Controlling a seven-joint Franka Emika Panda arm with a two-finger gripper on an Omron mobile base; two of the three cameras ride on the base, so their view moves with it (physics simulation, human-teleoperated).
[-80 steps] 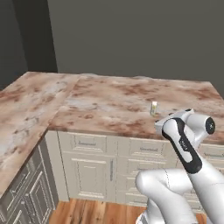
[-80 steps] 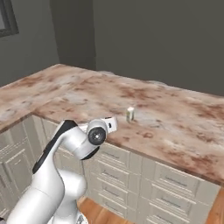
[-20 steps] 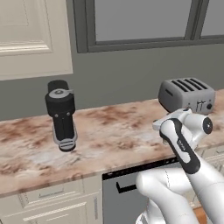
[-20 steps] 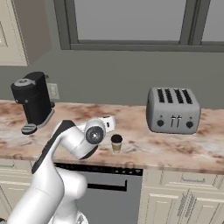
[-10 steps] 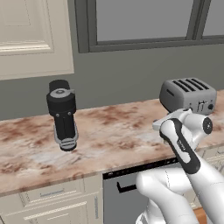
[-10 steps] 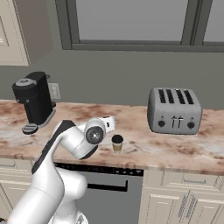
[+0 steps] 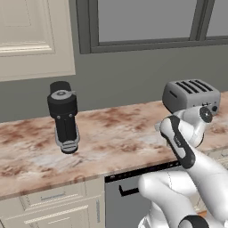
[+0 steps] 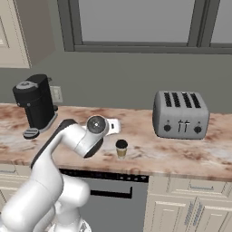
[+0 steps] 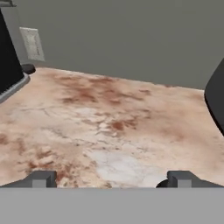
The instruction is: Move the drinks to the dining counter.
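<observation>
We see 1 cup (image 8: 121, 148), lid on, on tabletop (image 8: 181, 152), w/ 1 toaster (image 8: 180, 114), 1 coffee machine (image 8: 34, 105); fingers (image 9: 180, 178) released, empty.

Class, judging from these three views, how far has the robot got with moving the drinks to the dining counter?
Nothing here shows a drink delivered. The short tan-brown cup with a black lid stands on the veined stone worktop below the window, between the black coffee machine and the grey four-slot toaster. The gripper is open and empty. Grasping and carrying the cup remain.
</observation>
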